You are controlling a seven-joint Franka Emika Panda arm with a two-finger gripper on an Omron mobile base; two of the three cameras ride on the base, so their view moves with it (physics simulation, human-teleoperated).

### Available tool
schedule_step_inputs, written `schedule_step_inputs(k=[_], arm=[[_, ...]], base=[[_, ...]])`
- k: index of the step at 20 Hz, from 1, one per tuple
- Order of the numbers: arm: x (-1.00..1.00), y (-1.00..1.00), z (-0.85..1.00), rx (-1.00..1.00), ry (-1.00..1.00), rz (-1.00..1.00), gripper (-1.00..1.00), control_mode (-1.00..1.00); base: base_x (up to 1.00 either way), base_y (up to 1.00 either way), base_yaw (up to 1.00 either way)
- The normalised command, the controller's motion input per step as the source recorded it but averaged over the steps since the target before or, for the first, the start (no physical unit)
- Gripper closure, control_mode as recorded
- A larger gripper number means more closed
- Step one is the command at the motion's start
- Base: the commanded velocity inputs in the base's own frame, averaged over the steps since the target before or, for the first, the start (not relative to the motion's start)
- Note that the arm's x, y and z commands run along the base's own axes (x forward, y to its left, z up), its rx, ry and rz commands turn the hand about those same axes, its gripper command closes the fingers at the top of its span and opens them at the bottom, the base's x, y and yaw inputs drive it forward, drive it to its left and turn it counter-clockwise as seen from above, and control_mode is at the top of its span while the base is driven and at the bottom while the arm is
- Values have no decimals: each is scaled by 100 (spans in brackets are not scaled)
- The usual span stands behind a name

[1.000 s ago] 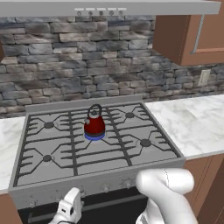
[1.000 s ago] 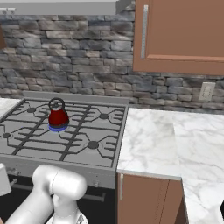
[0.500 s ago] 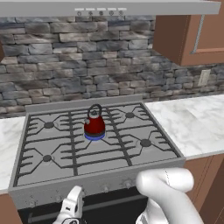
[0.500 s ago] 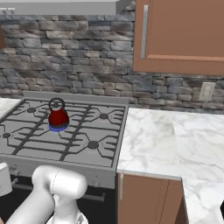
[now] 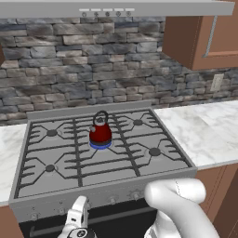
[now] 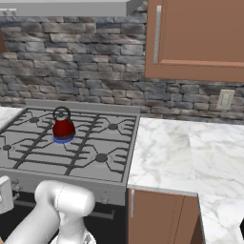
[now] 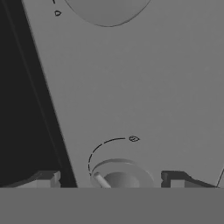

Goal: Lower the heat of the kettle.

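Kettle first: you find it upright on the stove, on the middle burner at the back of the grates, its dark loop handle standing above the top and its blue ring resting on the grate; from the right base view the kettle sits left of the stove's centre, well apart from the marble desk that adjoins the stove on the right. Behind the stove you see the stone wall, above it the range hood, and up to the right of the stove the wooden cabinets, with a wall outlet under them. Your arm reaches down in front of the stove's control panel, and the white wrist hangs just below the row of knobs at the stove's front edge. Through the hand view you look straight at that grey front panel: the claw has its two dark fingertips set wide apart on either side of one round knob, neither pad touching it, so it is parted and holds nothing. That knob carries a light pointer bar angled to its upper left, with a thin arc marking curving around it on the panel. A second knob lies further along the stove's panel at the upper edge of the view.
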Motion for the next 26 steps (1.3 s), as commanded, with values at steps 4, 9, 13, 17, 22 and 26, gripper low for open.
schedule_step_inputs(k=[4, 9, 13, 17, 22, 26], arm=[[3, 0, 0, 0, 0, 0, 100, -100], [0, 0, 0, 0, 0, 0, 100, -100], [1, -16, 0, 14, 0, 0, 100, -100], [0, -17, 0, 19, -3, 0, 100, -100], [0, -21, 0, 26, -11, 0, 100, -100], [0, -19, 0, 26, -11, 0, 100, -100]], base=[[0, 0, 0], [0, 0, 0], [0, 0, 0], [0, 0, 0], [0, 0, 0], [0, 0, 0]])
